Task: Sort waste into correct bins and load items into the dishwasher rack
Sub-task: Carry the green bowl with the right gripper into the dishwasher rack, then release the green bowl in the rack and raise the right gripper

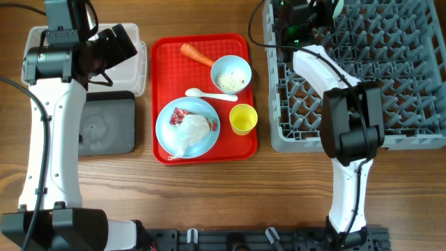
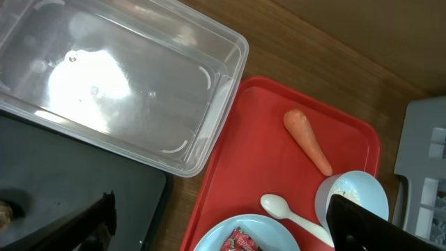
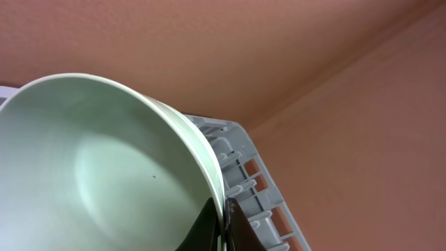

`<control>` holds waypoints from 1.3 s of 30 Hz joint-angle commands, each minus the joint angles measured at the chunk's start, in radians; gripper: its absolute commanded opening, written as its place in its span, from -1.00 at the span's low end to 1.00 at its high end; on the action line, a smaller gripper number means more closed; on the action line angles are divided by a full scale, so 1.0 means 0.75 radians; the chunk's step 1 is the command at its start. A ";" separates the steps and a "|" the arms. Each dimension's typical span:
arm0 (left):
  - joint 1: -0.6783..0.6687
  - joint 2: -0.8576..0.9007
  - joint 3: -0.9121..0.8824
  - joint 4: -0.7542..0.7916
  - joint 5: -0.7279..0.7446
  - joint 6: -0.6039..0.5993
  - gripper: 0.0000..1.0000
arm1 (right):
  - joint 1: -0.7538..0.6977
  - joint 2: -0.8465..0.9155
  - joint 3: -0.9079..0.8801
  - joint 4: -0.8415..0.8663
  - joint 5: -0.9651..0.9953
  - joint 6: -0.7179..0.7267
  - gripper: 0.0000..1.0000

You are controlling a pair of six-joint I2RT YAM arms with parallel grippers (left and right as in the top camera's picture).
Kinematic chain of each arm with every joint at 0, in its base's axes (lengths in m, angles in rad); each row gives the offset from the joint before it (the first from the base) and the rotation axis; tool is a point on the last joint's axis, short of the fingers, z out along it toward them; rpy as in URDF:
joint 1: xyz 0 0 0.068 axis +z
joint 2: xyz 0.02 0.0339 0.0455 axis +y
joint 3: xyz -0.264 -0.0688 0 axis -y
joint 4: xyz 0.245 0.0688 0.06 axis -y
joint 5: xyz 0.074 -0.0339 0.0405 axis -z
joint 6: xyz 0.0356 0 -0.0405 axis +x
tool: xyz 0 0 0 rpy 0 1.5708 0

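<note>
The right jaws are clamped on the rim of a pale green bowl (image 3: 90, 181), held over the far left corner of the grey dishwasher rack (image 1: 418, 77). The left jaws stand wide and empty above the clear tub (image 2: 139, 104), just beside the red tray (image 2: 258, 139) that carries the carrot (image 2: 306, 141), rice bowl (image 1: 231, 74), plate (image 1: 187, 127) and yellow cup (image 1: 243, 119).

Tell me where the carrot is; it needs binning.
Overhead view: the carrot lies on the red tray near its far edge, left of the rice bowl.
</note>
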 commanded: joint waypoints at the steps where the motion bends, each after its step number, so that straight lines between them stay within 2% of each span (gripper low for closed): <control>1: 0.005 0.012 -0.001 0.005 -0.017 -0.012 0.94 | -0.006 0.023 0.004 -0.020 -0.016 -0.006 -0.91; 6: 0.005 0.012 -0.001 0.016 -0.018 -0.012 0.96 | 0.008 0.023 0.003 -0.129 -0.016 -0.013 -0.90; 13: 0.005 0.012 -0.001 0.023 -0.018 -0.012 0.99 | 0.062 0.023 0.003 -0.154 -0.016 -0.023 -0.89; 16: 0.005 0.012 -0.001 0.024 -0.018 -0.012 0.99 | 0.099 0.023 0.003 -0.154 -0.015 -0.076 -0.59; 20: 0.005 0.012 -0.001 0.024 -0.017 -0.012 1.00 | 0.139 0.023 0.003 -0.154 -0.015 -0.122 0.08; 23: 0.005 0.012 -0.001 0.024 -0.017 -0.012 0.99 | 0.172 0.023 0.003 -0.154 -0.016 -0.122 0.34; 33: 0.005 0.012 -0.001 0.012 -0.017 -0.012 0.99 | 0.305 0.003 0.003 -0.086 -0.051 -0.105 0.50; 39: 0.005 0.012 -0.001 -0.015 -0.017 -0.012 0.99 | 0.333 -0.162 0.003 -0.048 -0.132 0.105 0.70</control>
